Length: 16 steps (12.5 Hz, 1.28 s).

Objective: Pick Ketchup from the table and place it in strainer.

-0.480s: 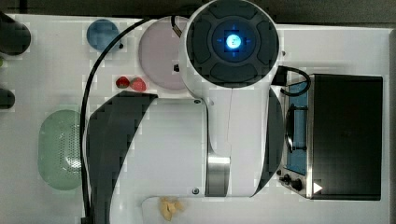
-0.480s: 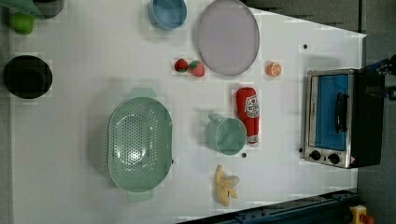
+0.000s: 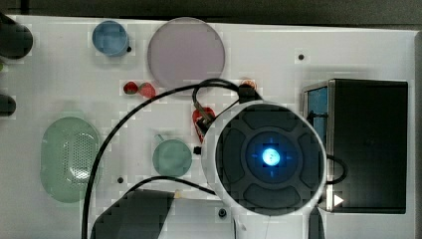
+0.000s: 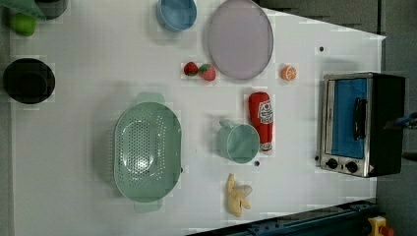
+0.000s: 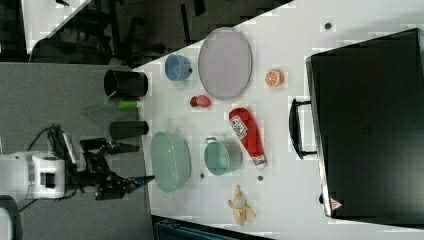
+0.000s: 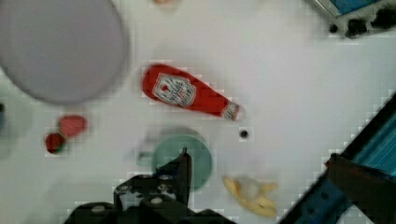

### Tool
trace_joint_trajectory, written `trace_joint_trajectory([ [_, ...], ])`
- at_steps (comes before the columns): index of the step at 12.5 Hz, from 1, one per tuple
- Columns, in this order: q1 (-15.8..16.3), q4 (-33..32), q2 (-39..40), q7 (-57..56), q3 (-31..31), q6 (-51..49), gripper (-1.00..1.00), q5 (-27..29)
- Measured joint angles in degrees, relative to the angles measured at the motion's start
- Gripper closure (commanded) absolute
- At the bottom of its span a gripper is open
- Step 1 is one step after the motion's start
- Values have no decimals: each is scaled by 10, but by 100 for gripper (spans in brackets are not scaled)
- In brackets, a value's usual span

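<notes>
The Ketchup [image 4: 260,120] is a red bottle with a white label, lying flat on the white table between the green mug [image 4: 238,142] and the toaster oven [image 4: 361,123]. In the top view, part of the Ketchup [image 3: 203,119] shows beside the arm's round body [image 3: 271,157], which hangs over it. The pale green strainer [image 4: 146,152] sits with nothing in it at the left view's left of the mug. In the wrist view my gripper [image 6: 259,163] is open and high above the table. The Ketchup [image 6: 191,93] lies beyond the fingertips [image 6: 186,163], untouched.
Two strawberries [image 4: 199,70], a grey plate [image 4: 239,38], a blue cup [image 4: 176,12] and an orange slice [image 4: 288,73] lie behind the Ketchup. A peeled banana [image 4: 237,194] lies near the front edge. A black bowl [image 4: 28,81] stands at the far left.
In the top view the arm's round body has moved from near the plate down towards the oven's side, uncovering the mug. The objects on the table have not moved.
</notes>
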Motion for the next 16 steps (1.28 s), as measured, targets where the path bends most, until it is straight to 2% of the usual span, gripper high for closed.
trace_joint_trajectory([
  [4, -7, -21, 32, -84, 8, 80, -100, 9],
  [12, -2, -151, 192, -458, 19, 283, -100, 2],
  [16, -1, -196, 245, -533, 19, 415, -100, 7],
])
